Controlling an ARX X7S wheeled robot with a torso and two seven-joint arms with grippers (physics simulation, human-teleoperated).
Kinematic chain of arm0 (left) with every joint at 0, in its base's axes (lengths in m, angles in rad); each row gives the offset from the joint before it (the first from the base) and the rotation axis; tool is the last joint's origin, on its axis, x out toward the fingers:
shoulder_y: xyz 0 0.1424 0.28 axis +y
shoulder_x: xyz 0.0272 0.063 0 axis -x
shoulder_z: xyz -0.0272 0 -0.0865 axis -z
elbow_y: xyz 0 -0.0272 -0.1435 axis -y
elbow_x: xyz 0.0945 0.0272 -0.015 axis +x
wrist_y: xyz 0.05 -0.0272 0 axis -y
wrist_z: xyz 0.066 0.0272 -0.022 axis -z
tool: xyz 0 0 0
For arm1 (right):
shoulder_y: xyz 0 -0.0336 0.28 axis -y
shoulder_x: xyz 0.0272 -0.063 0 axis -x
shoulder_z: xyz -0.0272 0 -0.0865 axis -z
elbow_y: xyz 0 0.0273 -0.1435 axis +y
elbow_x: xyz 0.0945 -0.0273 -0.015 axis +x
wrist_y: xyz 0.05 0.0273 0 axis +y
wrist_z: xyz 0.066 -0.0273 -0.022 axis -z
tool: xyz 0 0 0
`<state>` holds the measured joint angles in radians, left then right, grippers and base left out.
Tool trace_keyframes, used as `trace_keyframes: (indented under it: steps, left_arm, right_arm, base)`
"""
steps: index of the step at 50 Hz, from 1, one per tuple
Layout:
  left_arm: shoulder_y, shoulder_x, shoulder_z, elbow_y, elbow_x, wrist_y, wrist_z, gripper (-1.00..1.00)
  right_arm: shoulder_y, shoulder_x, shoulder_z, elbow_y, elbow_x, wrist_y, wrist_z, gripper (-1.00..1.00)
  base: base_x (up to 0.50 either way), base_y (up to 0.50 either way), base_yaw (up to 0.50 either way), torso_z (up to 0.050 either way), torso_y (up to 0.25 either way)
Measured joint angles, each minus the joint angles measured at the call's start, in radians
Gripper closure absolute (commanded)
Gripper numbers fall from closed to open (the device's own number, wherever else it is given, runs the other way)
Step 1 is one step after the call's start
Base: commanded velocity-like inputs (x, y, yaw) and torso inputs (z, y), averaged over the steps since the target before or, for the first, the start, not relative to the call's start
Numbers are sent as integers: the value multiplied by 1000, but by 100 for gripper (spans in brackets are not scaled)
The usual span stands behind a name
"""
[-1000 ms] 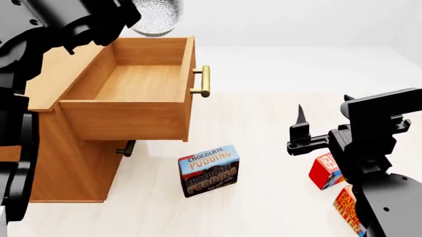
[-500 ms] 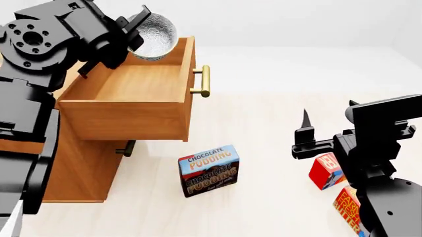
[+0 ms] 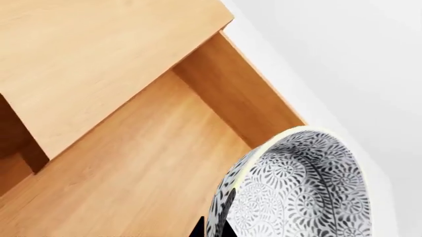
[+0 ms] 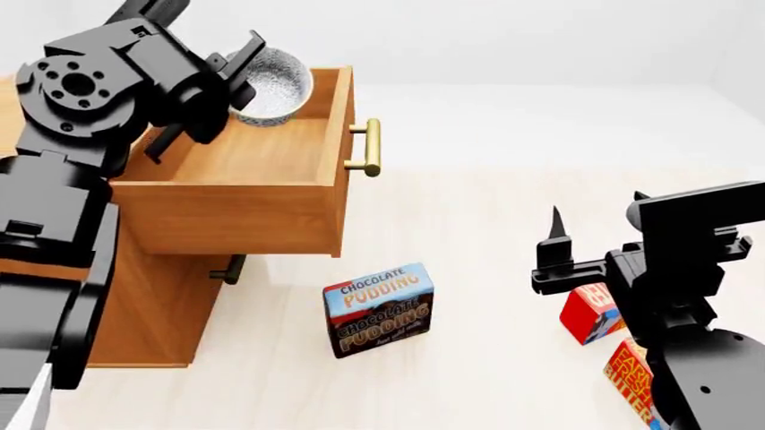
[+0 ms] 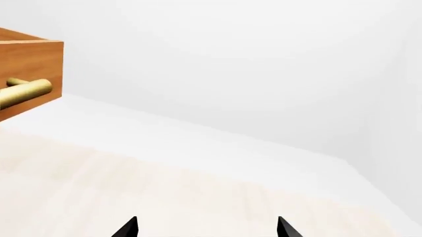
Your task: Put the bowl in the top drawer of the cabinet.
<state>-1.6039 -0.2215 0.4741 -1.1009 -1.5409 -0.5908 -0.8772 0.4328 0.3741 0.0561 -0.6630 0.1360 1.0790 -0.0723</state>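
Upper left, the left hand [image 4: 245,76] pinches the speckled blue-grey ceramic bowl [image 4: 272,86] above the open light-brown wooden top drawer [image 4: 227,193]; released tilted, it may clip the wall. Right hand [image 4: 553,246] open, empty.

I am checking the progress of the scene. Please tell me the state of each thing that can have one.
top drawer: pulled open.
lower drawer: closed.
bowl: tilted, held over the open drawer, not set down.
left gripper: shut on the bowl.
right gripper: open, empty.
pudding box: upright on the floor.
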Motion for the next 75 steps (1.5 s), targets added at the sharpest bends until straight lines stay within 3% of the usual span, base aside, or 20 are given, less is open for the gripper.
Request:
trace_keyframes:
  steps: [21, 32, 39, 50, 66, 75]
  left_arm:
    - [-88, 56, 29, -176, 73, 64, 26, 100]
    - [-109, 73, 19, -201, 153, -18, 47, 100]
    - [-119, 83, -44, -207, 229, -91, 63, 100]
    - [-116, 103, -290, -208, 451, -175, 80, 100]
    - [-106, 147, -832, -208, 1042, -246, 149, 100]
    - [-98, 160, -1045, -208, 1291, -253, 186, 100]
  right_arm:
    - [-10, 1, 14, 11, 9, -1, 3, -100]
    - [-19, 3, 21, 18, 10, -7, 6, -100]
    - [-24, 4, 22, 25, 11, -14, 8, -100]
    - [-35, 5, 27, 41, 13, -32, 9, -100]
    - [-47, 7, 31, 60, 15, -52, 10, -100]
    - [-61, 10, 37, 67, 17, -65, 10, -100]
  base:
    - [0, 0, 0, 0, 0]
    - [0, 0, 0, 0, 1]
    - [0, 0, 0, 0, 0]
    - [0, 0, 0, 1, 0]
    - [0, 0, 0, 0, 1]
    - [0, 0, 0, 0, 0]
